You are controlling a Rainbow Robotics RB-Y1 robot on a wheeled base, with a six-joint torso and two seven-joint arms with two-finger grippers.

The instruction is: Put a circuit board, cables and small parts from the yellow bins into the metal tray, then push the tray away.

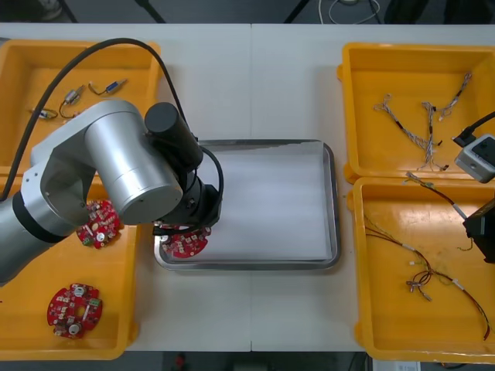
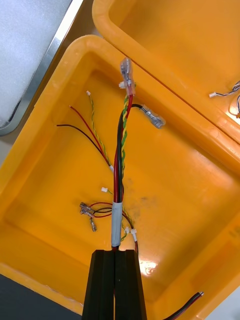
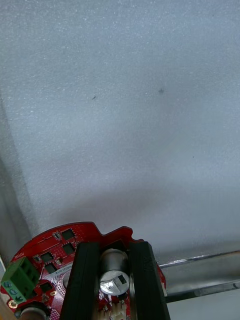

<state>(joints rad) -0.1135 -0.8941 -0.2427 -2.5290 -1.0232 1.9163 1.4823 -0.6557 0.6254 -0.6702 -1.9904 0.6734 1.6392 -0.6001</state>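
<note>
Light table [image 1: 255,77], dark floor beyond [image 1: 232,9]

Quick count: four yellow bins [image 1: 23,62] [image 1: 23,325] [image 1: 387,69] [image 1: 379,325], two at 9 o'clock, two at 3. One metal tray [image 1: 271,193] in the middle. Three red circuit boards [image 1: 99,222] [image 1: 73,309] [image 1: 186,243]. Several small metal parts [image 1: 73,96] [image 1: 113,85] [image 1: 43,114] at 10 o'clock. Cables [image 1: 425,131] at 3, too tangled to count.

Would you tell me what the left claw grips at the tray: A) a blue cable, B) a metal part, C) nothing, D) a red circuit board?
D: the left claw is shut on the circuit board at the tray; the right claw grips cables over a bin.
</note>
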